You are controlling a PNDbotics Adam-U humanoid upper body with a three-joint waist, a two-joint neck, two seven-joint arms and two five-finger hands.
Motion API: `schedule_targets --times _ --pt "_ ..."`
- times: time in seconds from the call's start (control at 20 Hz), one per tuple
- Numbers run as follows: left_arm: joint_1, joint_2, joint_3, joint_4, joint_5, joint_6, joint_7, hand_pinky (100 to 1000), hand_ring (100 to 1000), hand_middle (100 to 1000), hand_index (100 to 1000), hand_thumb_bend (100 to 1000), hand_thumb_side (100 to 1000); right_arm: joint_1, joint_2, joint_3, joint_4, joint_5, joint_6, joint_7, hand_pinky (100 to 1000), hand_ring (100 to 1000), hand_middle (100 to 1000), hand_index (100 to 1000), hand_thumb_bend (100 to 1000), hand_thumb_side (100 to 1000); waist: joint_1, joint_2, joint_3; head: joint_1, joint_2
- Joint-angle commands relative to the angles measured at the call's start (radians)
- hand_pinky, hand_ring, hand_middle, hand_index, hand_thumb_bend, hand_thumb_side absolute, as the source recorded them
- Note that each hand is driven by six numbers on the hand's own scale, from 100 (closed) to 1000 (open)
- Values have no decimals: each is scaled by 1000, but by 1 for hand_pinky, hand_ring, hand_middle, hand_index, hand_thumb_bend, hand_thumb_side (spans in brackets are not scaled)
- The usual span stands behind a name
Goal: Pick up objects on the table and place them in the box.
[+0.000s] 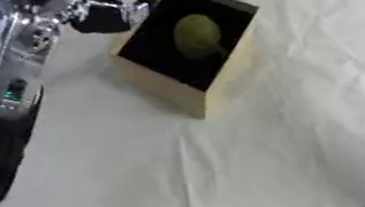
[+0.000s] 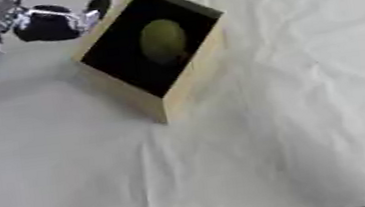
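Left hand [image 1: 108, 15] hovering upper left of frame, fingers curled, holding nothing.
Lying inside box [image 1: 224, 87], upper centre: green fruit [image 1: 197, 34]; possibly nudging box wall if swinging right.

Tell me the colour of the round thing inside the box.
Yellowish green fruit, against the box's black interior; clearest in the left eye view.

matt wooden box [image 1: 220, 93] on creased white cloth [image 1: 313, 133].

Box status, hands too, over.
Left hand at the box's far-left corner, fingers unclear. Right hand just in view at the right edge. Green round object inside box. White cloth around it, nothing blocking.
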Motion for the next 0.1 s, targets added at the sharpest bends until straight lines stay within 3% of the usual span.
schedule_targets --times 0.05,0.1 --pt "42 105 63 -112 67 39 70 637 559 506 751 316 140 -8 -29 -14 -21 8 -1 -8 823 709 696 844 392 616 -1 -29 4 -13 -6" --pt "66 127 79 -138 91 49 90 637 559 506 751 316 140 -9 -29 -14 -21 8 -1 -9 823 709 696 844 392 616 -2 -29 5 -15 -6"
